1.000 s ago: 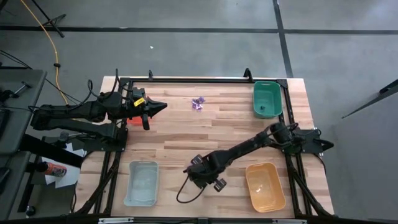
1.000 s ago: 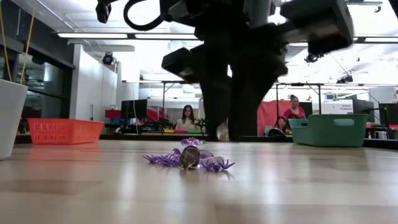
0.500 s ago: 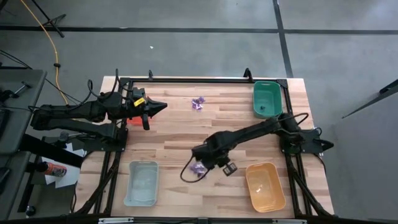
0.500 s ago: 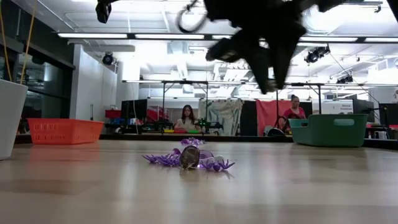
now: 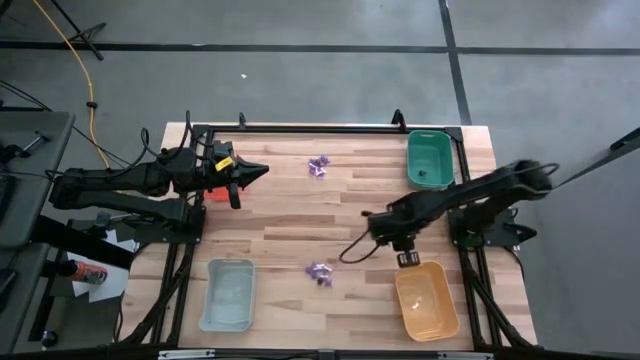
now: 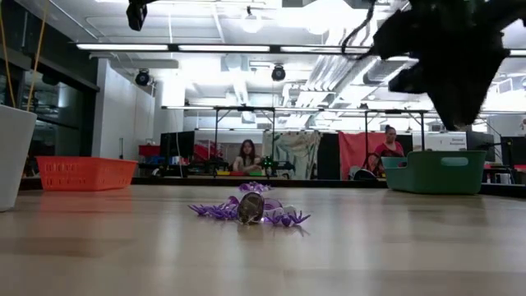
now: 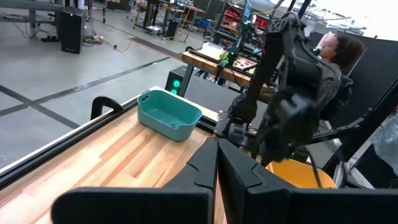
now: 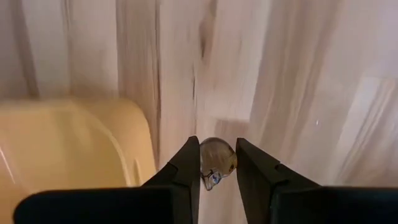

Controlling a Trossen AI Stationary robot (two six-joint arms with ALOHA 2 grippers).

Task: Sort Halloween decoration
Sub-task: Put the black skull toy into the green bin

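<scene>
Since the earlier frames the right gripper (image 8: 215, 167) has travelled from the near purple decoration cluster (image 5: 319, 271) to just beside the orange tray (image 5: 427, 300), pinching a whitish piece (image 8: 217, 160). Left gripper (image 5: 255, 171), fingers pressed together, waits well apart from it.

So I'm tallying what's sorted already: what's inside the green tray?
In the high view, the green tray holds one small dark piece near its lower end; the rest of its floor looks bare. In the low view its wall hides the inside, so nothing more shows.

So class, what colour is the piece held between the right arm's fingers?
Whitish piece, clearest in the right wrist view.
</scene>
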